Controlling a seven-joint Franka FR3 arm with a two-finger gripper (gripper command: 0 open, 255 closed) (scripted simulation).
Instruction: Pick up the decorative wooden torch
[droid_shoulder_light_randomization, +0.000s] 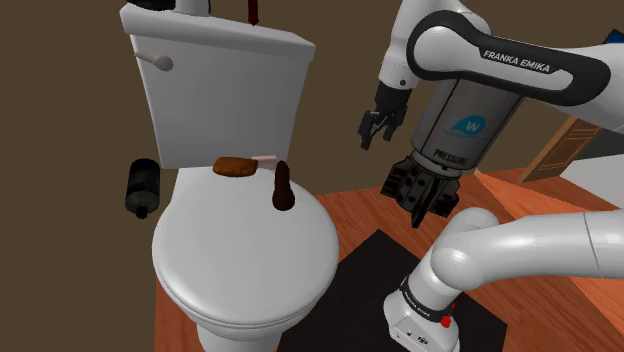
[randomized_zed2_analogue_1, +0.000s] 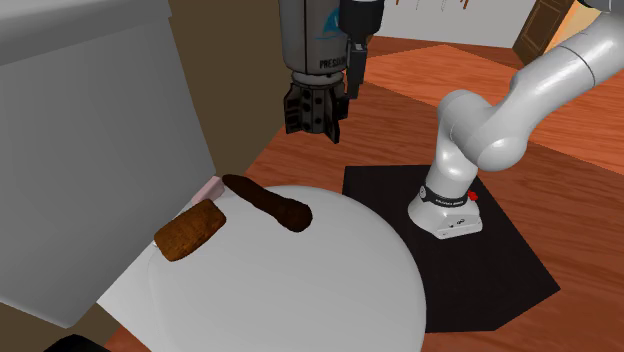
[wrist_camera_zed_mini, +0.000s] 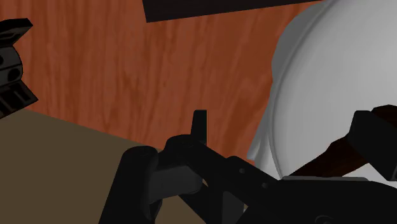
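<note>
The torch (droid_shoulder_light_randomization: 284, 186) is a dark brown, club-shaped piece lying on the white toilet lid (droid_shoulder_light_randomization: 240, 255), near the tank. In the second exterior view the torch (randomized_zed2_analogue_1: 268, 203) lies slantwise on the lid (randomized_zed2_analogue_1: 300, 290). My black gripper (droid_shoulder_light_randomization: 422, 212) hangs open in the air off the shoulder view's right of the torch, over the wooden floor beside the toilet. In the second exterior view the gripper (randomized_zed2_analogue_1: 315, 130) hovers above and beyond the torch. The wrist view has the gripper (wrist_camera_zed_mini: 283, 130) with fingers apart; the torch (wrist_camera_zed_mini: 334, 156) shows partly behind one finger.
A brown loaf-like lump (droid_shoulder_light_randomization: 236, 167) and a small pink piece (droid_shoulder_light_randomization: 266, 159) lie on the lid by the white tank (droid_shoulder_light_randomization: 220, 90). A black roll (droid_shoulder_light_randomization: 142, 187) hangs beside the toilet. My base (randomized_zed2_analogue_1: 447, 212) stands on a black mat (randomized_zed2_analogue_1: 520, 255) on the floor.
</note>
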